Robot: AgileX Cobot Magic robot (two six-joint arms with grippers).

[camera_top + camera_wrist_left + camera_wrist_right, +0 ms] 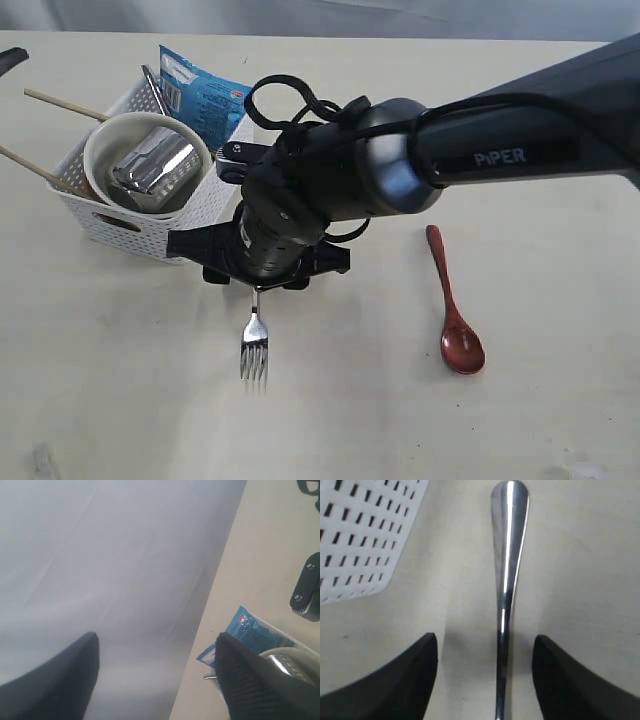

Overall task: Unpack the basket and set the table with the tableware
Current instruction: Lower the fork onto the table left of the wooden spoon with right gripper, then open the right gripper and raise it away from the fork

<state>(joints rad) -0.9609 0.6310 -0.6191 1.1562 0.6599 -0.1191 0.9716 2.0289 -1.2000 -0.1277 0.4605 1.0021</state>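
Pale cream worktop [560, 400], grey backdrop [100, 555] beyond; the shiny steel fork [507, 580] lies flat between the right tool's [485, 639] wide-open jaws.

Reads as a robotics lab bench: bare cream tabletop [560, 420], plain grey backdrop [100, 555] behind, black arm [520, 150] lettered PiPER.

Quick count: 1 basket [130, 225], white. In it, 1 bowl [105, 140] w/ 1 steel cup [155, 165]. Chopsticks [60, 102]: 2, poking out the side. 1 blue snack pkt [205, 95], and 1 steel handle [150, 82] by it, can't tell what it belongs to. On the table [400, 420]: 1 fork [255, 350], 1 red spoon [462, 345]. So 2 pcs laid out.
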